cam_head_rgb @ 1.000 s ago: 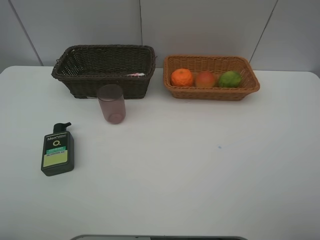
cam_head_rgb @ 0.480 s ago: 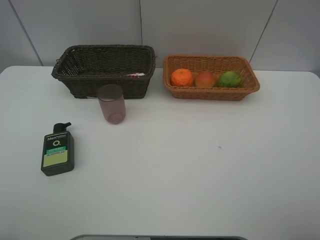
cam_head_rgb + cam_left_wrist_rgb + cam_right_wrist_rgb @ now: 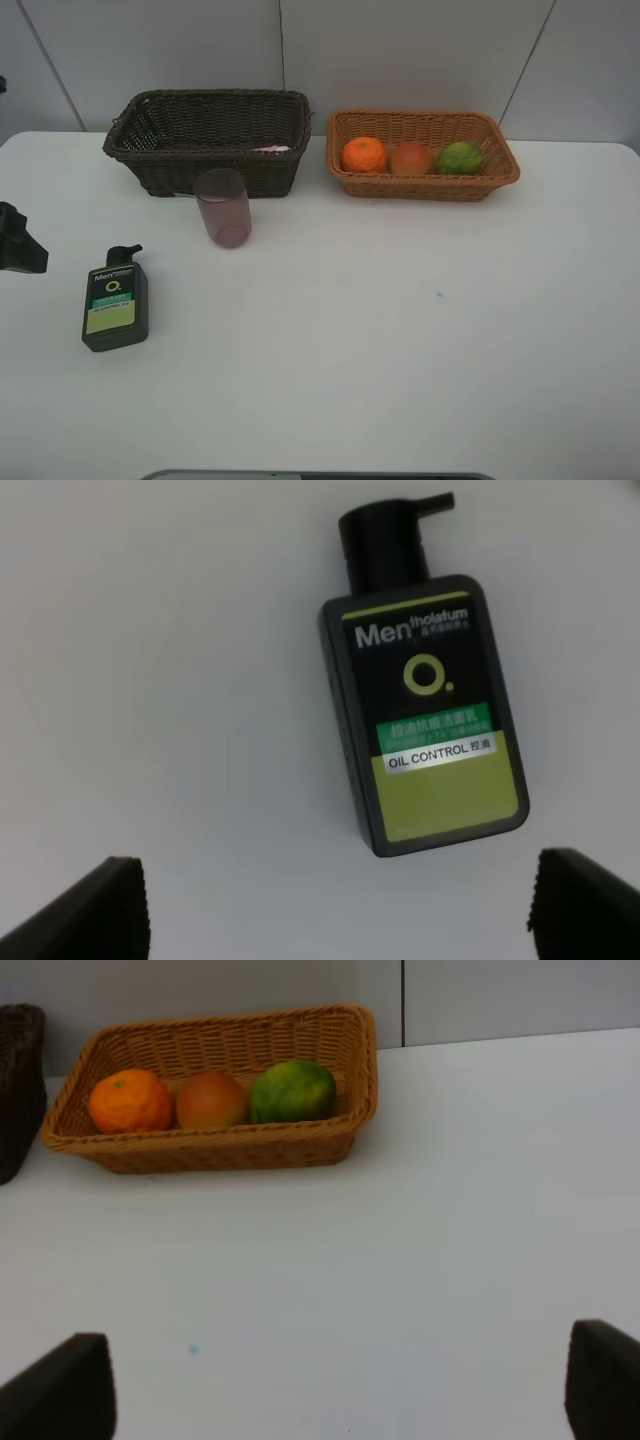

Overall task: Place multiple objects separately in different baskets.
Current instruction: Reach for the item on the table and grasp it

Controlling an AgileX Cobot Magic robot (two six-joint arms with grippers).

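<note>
The dark green pump bottle (image 3: 115, 305) lies flat on the table at the left; in the left wrist view the bottle (image 3: 425, 715) fills the middle. My left gripper (image 3: 340, 920) hangs open above it, apart from it, and a dark part of the left arm (image 3: 18, 248) shows at the left edge. The translucent pink cup (image 3: 222, 207) stands in front of the dark brown basket (image 3: 170, 170), where a pink-white bit (image 3: 272, 149) peeks over the rim. The tan basket (image 3: 420, 187) holds the orange (image 3: 363, 154), the peach-like fruit (image 3: 410, 158) and the green citrus (image 3: 460, 158). My right gripper (image 3: 335, 1390) is open and holds nothing.
The white table (image 3: 400, 330) runs wide in front of both baskets. A grey panelled wall (image 3: 400, 50) stands right behind them. The right wrist view shows the tan basket (image 3: 220, 1150) and a corner of the dark basket (image 3: 15, 1070).
A dark part of my left arm has come into the high view at the left edge, beside the pump bottle. None of the objects has moved.
</note>
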